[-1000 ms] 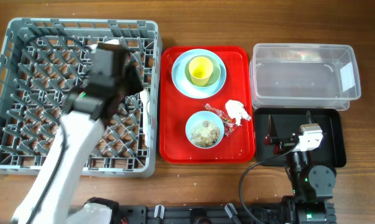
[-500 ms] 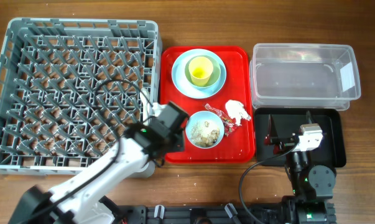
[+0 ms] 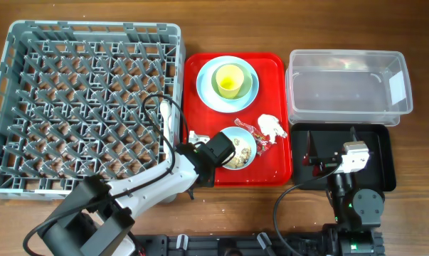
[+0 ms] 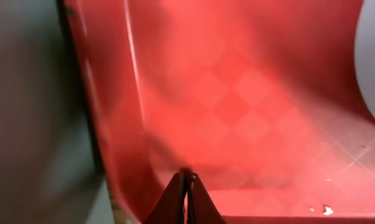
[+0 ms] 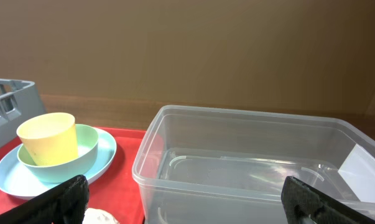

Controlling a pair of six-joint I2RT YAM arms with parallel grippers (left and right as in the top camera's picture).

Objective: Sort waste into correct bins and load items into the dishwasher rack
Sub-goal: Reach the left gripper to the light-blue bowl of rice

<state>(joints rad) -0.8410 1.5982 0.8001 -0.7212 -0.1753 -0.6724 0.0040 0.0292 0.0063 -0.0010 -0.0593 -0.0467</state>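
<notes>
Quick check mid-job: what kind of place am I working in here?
Probably a lab tabletop staged as a canteen dish-return station: a grey dishwasher rack, a red serving tray holding a bowl of food scraps, and a clear tub and black tray as bins, all on a wooden table.

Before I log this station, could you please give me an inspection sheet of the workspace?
Surface: wooden table.
Job's things: white cutlery at right edge of rack; cup in green bowl on plate, scraps bowl, wrapper, tissue on red tray; clear tub empty; black tray beneath right arm.
Clutter: nothing seen.
Hands: left hand shut, over red tray; right hand open.
Cables: black cable by right arm.
Surroundings: brown wall.
</notes>
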